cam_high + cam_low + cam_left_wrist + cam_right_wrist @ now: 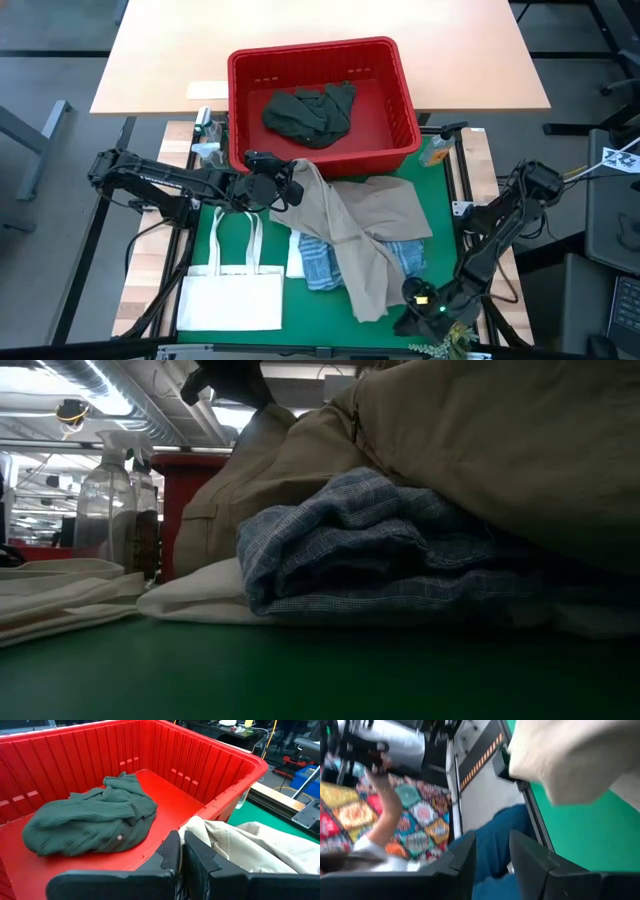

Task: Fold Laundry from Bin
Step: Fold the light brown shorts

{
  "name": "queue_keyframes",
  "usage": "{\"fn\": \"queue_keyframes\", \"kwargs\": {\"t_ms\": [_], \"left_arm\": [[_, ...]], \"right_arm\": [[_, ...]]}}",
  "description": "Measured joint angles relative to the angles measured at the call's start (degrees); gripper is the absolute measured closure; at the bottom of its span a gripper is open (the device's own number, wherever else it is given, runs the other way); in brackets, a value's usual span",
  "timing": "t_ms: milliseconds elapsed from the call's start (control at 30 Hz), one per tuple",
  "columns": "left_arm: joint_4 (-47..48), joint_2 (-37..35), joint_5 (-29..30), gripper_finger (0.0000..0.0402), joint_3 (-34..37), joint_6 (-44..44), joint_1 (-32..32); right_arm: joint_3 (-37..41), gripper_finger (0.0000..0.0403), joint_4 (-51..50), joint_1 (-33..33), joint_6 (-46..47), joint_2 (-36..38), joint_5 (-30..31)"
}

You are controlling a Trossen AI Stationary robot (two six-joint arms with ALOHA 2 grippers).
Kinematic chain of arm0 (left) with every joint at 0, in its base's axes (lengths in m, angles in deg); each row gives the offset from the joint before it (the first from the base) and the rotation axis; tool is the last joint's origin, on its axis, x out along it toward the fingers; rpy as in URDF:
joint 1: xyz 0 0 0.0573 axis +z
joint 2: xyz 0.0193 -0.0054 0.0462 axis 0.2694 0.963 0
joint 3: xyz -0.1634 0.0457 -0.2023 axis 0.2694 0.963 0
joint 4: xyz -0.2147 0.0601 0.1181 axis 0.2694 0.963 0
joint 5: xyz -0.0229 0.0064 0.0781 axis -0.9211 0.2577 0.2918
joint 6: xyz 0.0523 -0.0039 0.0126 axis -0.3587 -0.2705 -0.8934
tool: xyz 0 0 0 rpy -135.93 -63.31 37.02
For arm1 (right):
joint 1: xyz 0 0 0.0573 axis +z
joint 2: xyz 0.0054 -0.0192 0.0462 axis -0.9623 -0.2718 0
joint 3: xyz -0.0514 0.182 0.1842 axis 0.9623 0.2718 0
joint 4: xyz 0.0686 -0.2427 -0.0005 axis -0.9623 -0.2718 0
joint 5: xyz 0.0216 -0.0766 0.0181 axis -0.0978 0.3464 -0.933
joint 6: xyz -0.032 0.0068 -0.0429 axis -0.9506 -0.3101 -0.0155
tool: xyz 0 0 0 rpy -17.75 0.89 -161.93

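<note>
The red bin (405,100) stands at the far middle and holds a dark green garment (308,112). A beige garment (365,225) lies spread over a blue-and-white cloth (320,268) on the green mat. My left gripper (288,192) is by the bin's near wall, shut on the beige garment's far end. My right gripper (410,318) hovers open at the mat's near right corner, beside the beige garment's near end (570,760), with nothing between its fingers. In the low view the blue-and-white cloth (370,550) rests on white cloth (200,598). My left gripper pinches the beige garment's far end (199,829) between its two shut fingers (170,852). It comes from the table's left, nearly level. The held end is raised by the bin's wall; the rest slopes slack down onto the blue-and-white cloth.
A flat white tote bag (232,295) lies at the mat's near left. Spray bottles (112,510) stand at the far left beside the bin. A wooden table (480,50) lies beyond the bin. Past the near edge, the right wrist view shows a person (385,820) and a patterned floor.
</note>
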Motion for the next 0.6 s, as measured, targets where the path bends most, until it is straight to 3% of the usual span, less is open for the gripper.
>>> {"fn": "queue_keyframes", "kwargs": {"t_ms": [467,600], "left_arm": [[0.0,0.0,-0.1,0.0391,0.0,0.0,0.0],[0.0,0.0,-0.1,0.0391,0.0,0.0,0.0]], "right_arm": [[0.0,0.0285,2.0,-0.3,5.5,-3.8,14.5],[0.0,0.0285,2.0,-0.3,8.7,-3.8,15.4]]}}
